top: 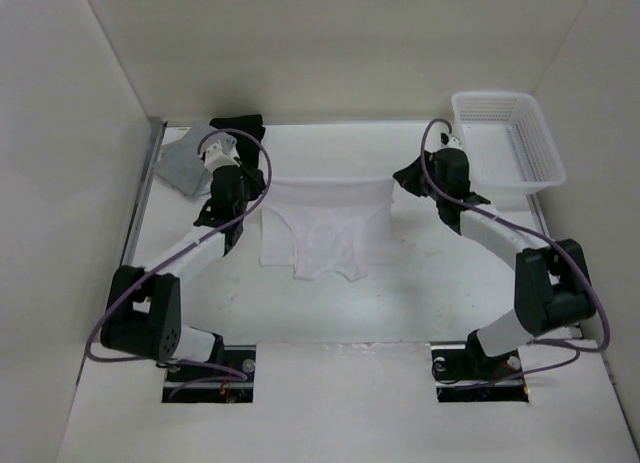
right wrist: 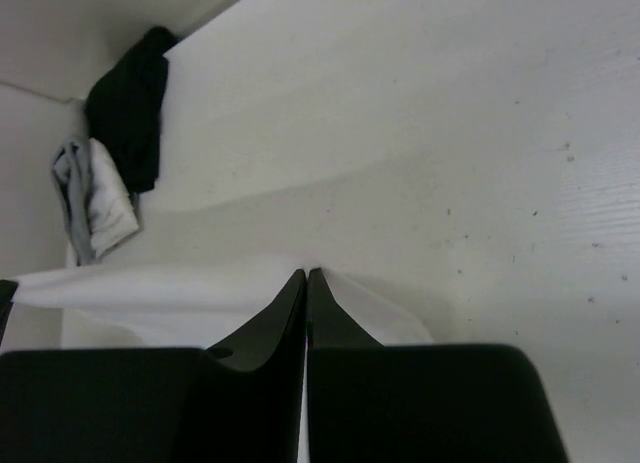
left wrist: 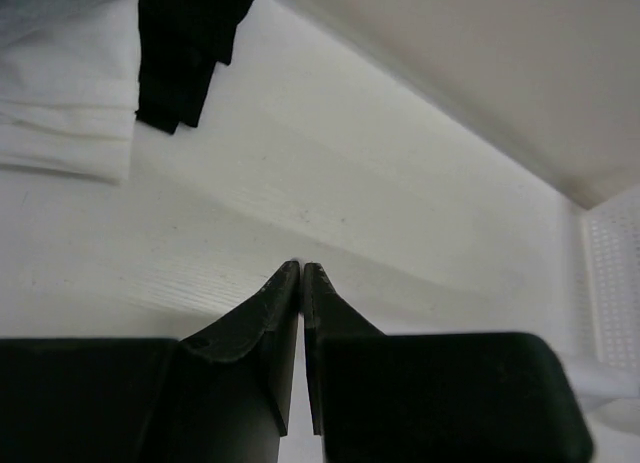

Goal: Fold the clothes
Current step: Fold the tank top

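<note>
Spreading over the middle of the white table [top: 330, 313], the clothes [top: 325, 233] are one thin white sleeveless top, and it is the largest loose thing here; its far edge runs straight from left to right between the two arms, and the body falls away from that edge toward the arm bases; the narrower strap end seems to point to the near side, so the garment's own axis lies far to near, while the stretched edge makes it a little wider than it is deep. A white basket [top: 490, 95] stands in the far right corner, well apart from the top; a grey garment [top: 185, 165] and a black garment [top: 238, 128] lie bunched in the far left corner, just beyond the left arm.

The right gripper [right wrist: 305, 273] is at the top's far right corner, reaching in from the right with its fingers pressed together on white fabric, which spreads out to both sides of the tips. The left gripper [left wrist: 301, 270] is close by the far left corner with its fingers together too; no cloth shows between them in its wrist view, and the overhead view hides the tips, so I cannot tell whether it has that corner.

Both arms sit about equally near their corners; the fold likely depends on drawing that far edge evenly toward the near side.
</note>
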You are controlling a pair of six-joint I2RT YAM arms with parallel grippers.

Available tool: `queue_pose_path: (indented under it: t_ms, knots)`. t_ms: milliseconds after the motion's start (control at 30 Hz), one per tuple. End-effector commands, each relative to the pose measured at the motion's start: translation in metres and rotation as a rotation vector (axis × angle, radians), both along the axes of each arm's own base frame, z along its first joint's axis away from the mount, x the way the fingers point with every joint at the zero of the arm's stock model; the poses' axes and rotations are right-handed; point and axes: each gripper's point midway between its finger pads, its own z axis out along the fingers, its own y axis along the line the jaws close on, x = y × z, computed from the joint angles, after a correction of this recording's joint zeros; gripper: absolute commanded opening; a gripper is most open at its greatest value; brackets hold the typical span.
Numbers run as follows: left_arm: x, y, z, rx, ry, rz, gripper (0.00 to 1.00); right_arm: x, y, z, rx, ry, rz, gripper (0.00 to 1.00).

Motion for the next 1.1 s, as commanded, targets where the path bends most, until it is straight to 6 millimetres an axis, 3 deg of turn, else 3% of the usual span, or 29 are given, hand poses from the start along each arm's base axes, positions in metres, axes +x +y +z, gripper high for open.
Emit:
queue_pose_path:
  t_ms: [0,267,500,700,800,867,933,1067]
  knots:
    - [-0.019,-0.006,0.027,-0.058,-0.100,-0.032,0.06,-0.019,0.000,0.026,0.044,-0.080,0.013,0.03]
    - [-0.100,0.005,-0.015,-0.089,-0.046,-0.051,0.06,-0.098,-0.003,-0.025,0.020,-0.009,0.018,0.02]
    - [-0.147,0.006,-0.058,-0.088,0.030,-0.076,0.06,-0.149,0.001,-0.076,0.020,0.106,0.030,0.03]
    - [-0.170,0.007,-0.105,-0.105,0.134,-0.070,0.11,-0.165,-0.005,-0.113,0.011,0.210,-0.011,0.07]
    - [-0.170,0.010,-0.100,-0.124,0.119,-0.058,0.27,-0.154,-0.009,-0.104,0.012,0.178,-0.031,0.31]
    - [-0.166,0.016,-0.089,-0.131,0.091,-0.028,0.30,-0.143,-0.006,-0.090,0.021,0.143,-0.020,0.45]
    - [-0.161,0.017,-0.078,-0.132,0.062,-0.022,0.30,-0.133,-0.003,-0.090,0.005,0.139,-0.003,0.46]
    - [-0.152,0.011,-0.073,-0.119,0.068,-0.039,0.29,-0.122,0.001,-0.107,0.060,0.194,0.024,0.45]
